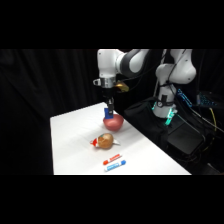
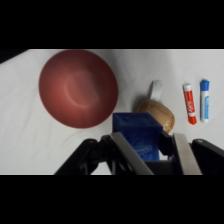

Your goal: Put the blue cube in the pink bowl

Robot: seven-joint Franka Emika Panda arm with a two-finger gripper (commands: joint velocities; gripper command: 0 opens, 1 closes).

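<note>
The blue cube (image 2: 137,134) sits between the two fingers of my gripper (image 2: 150,152), which is shut on it and holds it off the table. In the side view the blue cube (image 1: 107,112) hangs just above the pink bowl (image 1: 113,122), under the gripper (image 1: 108,107). Seen from the wrist, the pink bowl (image 2: 78,88) lies up and to the left of the cube, its inside bare.
A brown-tan rounded object (image 1: 105,141) with red bits lies in front of the bowl; it also shows beside the cube (image 2: 159,113). A red marker (image 2: 189,103) and a blue marker (image 2: 204,99) lie side by side near the table's front edge (image 1: 120,173).
</note>
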